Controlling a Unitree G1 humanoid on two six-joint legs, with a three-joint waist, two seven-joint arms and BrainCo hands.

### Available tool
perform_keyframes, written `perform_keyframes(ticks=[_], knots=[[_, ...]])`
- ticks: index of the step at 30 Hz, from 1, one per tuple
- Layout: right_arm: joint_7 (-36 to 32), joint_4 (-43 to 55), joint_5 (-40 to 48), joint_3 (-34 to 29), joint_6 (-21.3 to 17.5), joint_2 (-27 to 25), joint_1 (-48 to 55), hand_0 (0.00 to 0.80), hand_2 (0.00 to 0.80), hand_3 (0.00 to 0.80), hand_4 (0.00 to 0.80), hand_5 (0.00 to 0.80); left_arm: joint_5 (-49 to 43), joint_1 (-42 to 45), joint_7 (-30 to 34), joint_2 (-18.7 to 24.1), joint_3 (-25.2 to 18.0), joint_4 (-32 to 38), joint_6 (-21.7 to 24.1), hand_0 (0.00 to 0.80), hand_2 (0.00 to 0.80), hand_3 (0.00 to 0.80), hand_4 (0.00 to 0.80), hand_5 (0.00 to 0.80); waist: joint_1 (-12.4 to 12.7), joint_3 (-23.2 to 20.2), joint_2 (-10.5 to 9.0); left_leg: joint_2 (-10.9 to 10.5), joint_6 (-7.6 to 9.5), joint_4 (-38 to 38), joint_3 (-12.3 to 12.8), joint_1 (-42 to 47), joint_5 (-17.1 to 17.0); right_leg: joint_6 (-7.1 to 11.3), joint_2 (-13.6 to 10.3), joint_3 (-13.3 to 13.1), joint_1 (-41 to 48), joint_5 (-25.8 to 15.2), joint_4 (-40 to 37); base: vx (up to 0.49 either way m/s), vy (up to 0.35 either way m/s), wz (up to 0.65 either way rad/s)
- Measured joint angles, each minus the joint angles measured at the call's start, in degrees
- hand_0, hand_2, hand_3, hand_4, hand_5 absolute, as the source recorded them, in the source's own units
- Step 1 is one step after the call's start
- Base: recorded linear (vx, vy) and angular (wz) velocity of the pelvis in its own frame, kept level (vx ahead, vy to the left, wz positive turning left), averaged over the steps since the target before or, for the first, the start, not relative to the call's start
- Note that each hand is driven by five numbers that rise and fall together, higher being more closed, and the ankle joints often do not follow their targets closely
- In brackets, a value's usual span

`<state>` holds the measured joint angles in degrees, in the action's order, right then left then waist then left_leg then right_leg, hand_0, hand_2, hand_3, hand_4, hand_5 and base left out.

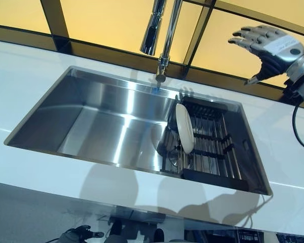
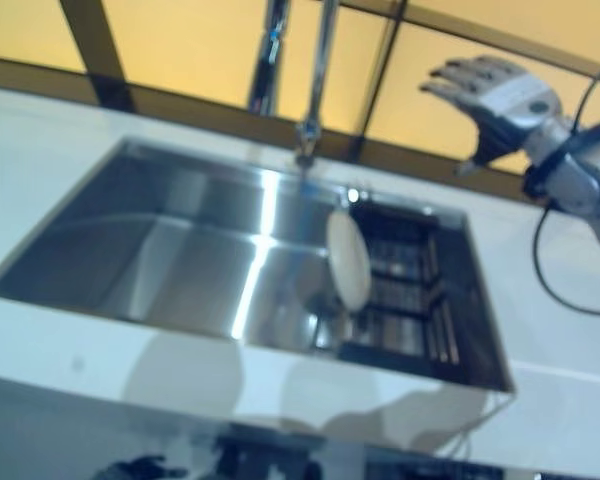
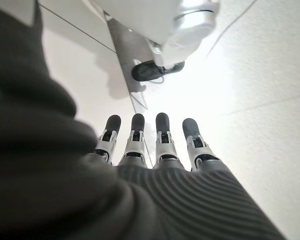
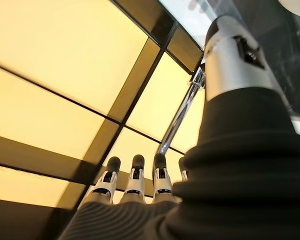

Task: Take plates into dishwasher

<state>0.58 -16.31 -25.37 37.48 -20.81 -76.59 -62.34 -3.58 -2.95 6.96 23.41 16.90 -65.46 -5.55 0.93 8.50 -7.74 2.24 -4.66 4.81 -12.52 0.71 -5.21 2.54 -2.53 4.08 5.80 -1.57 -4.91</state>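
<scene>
Right hand [image 1: 273, 48] raised at 2 o'clock, fingers [image 1: 245, 36] spread, empty. Left hand [image 3: 155, 150] low, fingers straight, holding nothing. White round plate [image 1: 184, 127] upright in black-ended steel wire rack [image 1: 213, 147], right end of steel sink [image 1: 91, 126] in white counter [image 1: 20, 76].

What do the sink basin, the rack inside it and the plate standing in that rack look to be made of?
Sink basin: brushed stainless steel, judging by its grey sheen and streaked reflections. Rack: shiny steel rods with matte black end pieces, probably coated metal or plastic; the look leaves it open. Plate: white and smooth with a soft gloss, likely glazed ceramic, though melamine would look similar.
</scene>
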Motion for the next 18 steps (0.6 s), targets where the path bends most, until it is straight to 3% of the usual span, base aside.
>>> perform_keyframes(ticks=[3,4,7,9,10,11,14,18], knots=[[-2.3,2.4,-2.3,1.3,-1.1,-1.6,-1.7,0.0,0.0,0.0,0.0,0.0,0.0,-0.7,0.2,-0.8,0.1,2.1,0.3,0.0,0.0,0.0,0.0,0.0,0.1,0.3,0.53,0.1,-0.33,0.0,0.7,-0.6,-0.6,-0.4,0.4,2.0,0.8,0.7,0.0,0.0,-0.139,0.44],[-3.1,3.8,-3.6,1.4,-1.6,-2.6,-1.7,0.0,0.0,0.0,0.0,0.0,0.0,-0.8,0.3,-1.4,0.3,2.9,0.3,0.0,0.0,0.0,0.0,0.0,0.0,0.6,1.06,0.5,-0.14,0.2,2.2,-1.3,-0.3,-0.5,0.4,3.1,1.1,1.0,0.0,-0.001,-0.086,0.53],[-5.1,7.7,-7.5,1.6,-3.7,-5.6,-1.7,0.0,0.0,0.0,0.0,0.0,-0.1,-0.3,0.4,-2.7,1.4,3.9,0.5,0.0,0.0,0.0,0.0,0.0,-0.1,0.3,2.14,2.8,0.02,0.2,10.3,-2.2,-0.3,-0.71,0.1,6.7,1.4,1.7,0.0,0.011,-0.042,0.59],[-6.0,8.5,-9.5,1.8,-5.5,-6.0,-1.7,0.0,0.0,0.0,0.0,0.0,-0.1,0.2,0.4,-3.0,2.2,3.9,0.6,0.0,0.0,0.0,0.0,0.0,-0.1,0.0,2.5,3.1,0.94,-0.9,12.5,-2.2,-0.7,-0.46,-0.4,7.8,2.1,1.9,0.1,0.017,-0.003,0.34],[-6.1,8.6,-10.0,2.2,-5.8,-6.0,-1.8,0.0,0.0,0.0,0.0,0.0,-0.1,0.5,0.4,-3.1,2.2,3.9,0.6,0.0,0.0,0.0,0.0,0.0,0.0,-0.2,2.81,3.0,1.16,-1.0,12.5,-2.2,-1.6,-0.25,-0.4,8.0,2.3,2.1,0.1,0.014,0.019,0.2],[-6.1,8.6,-10.9,3.7,-6.6,-6.1,-2.5,0.0,0.0,0.0,0.0,0.0,-0.1,0.9,0.4,-3.1,2.2,3.9,0.5,0.0,0.0,0.0,0.0,0.0,-0.1,-0.5,2.93,2.6,-0.02,-0.9,12.4,-2.0,-1.8,0.19,-0.7,8.2,2.7,2.4,0.1,0.002,0.034,0.19],[-6.1,8.5,-13.9,8.6,-9.7,-6.0,-6.5,0.0,0.0,0.0,0.0,0.0,-0.1,0.9,0.3,-3.1,2.2,3.9,0.2,0.0,0.0,0.0,0.0,0.0,0.0,-0.5,2.9,1.2,0.28,0.0,12.2,-1.4,-2.7,1.27,-1.7,8.0,3.1,2.7,0.1,-0.005,0.033,0.13],[-6.2,9.0,-17.0,10.8,-13.8,-5.4,-8.7,0.0,0.0,0.0,0.0,0.0,0.0,0.8,0.2,-2.7,2.2,3.8,-0.1,0.0,0.0,0.0,0.0,0.0,0.0,-0.9,2.39,1.1,0.35,0.0,12.1,-1.4,-2.7,1.45,-1.7,7.6,3.2,2.8,0.1,-0.003,0.022,0.03]])
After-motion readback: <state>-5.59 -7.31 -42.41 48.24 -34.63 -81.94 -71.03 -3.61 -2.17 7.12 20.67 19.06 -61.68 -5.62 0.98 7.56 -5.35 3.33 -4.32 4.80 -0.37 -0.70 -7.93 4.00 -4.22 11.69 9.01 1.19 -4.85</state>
